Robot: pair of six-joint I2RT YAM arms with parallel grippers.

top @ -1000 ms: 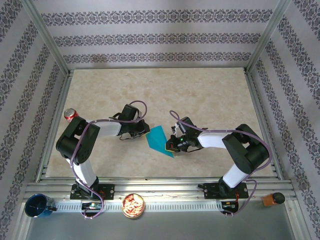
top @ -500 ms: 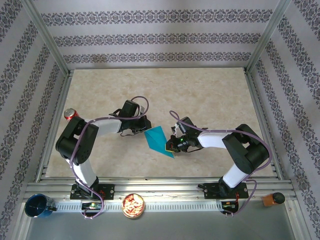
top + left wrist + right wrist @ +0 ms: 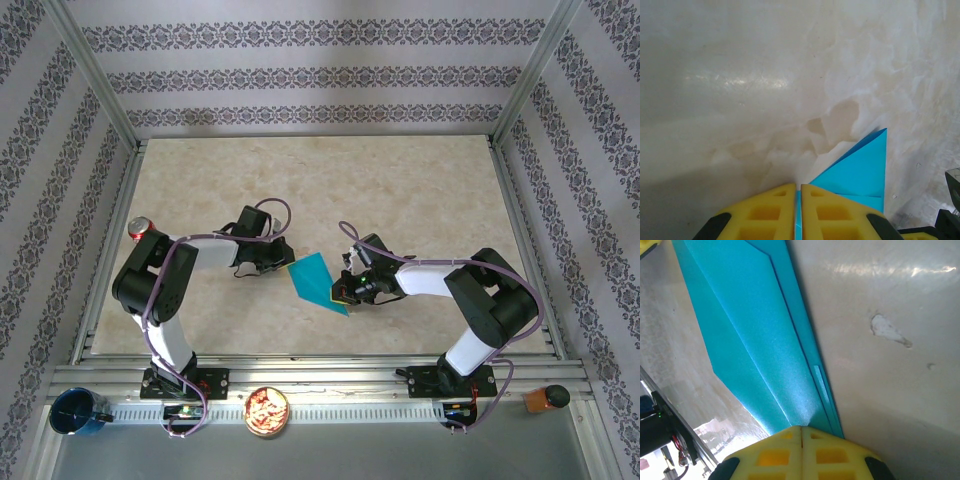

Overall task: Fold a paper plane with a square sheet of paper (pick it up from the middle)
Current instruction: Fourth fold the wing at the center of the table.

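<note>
Pinched shut on one end of the folded paper (image 3: 315, 282), the right tool (image 3: 801, 429) could tear it or loosen creases by pulling unevenly.

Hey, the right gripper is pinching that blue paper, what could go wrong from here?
Tear: the right gripper pinches one end of the thin folded blue paper; pulling might rip it. Slip: the left gripper just touches the edge, which could slide away.
</note>
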